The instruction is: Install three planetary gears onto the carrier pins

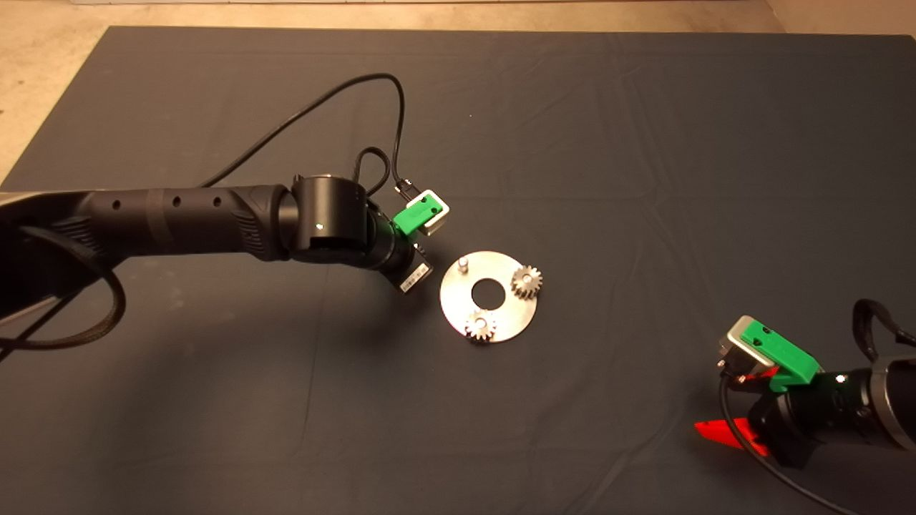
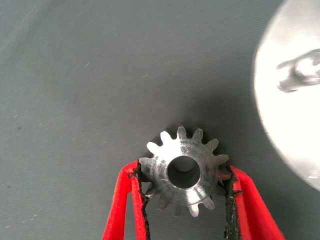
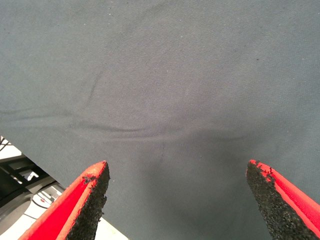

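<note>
The third planetary gear (image 2: 184, 171) sits pinched between the black pads of the left pincer (image 2: 184, 200), bore facing the wrist cam, held over the dark mat (image 2: 100, 75) on the tabletop, just beside the disc (image 1: 494, 315) but not yet over it. Two gears are already seated: one (image 1: 527, 282) on the disc's right side, another (image 1: 481, 326) at its near edge. The bare carrier pin (image 1: 463, 265) stands on the side nearest the left arm. Risks, as a judgement: the grip is on the teeth only, so the gear could rotate or tilt w/ any nudge; if the bore comes down off-centre it may catch the pin's top, cock sideways, or shove the loose disc across the mat, since nothing pins it down. Teeth may also clash w/ neighbouring gears. The right pincer (image 3: 175, 200) hangs wide open and empty over the mat at the lower right, too far off to steady the disc.
</note>
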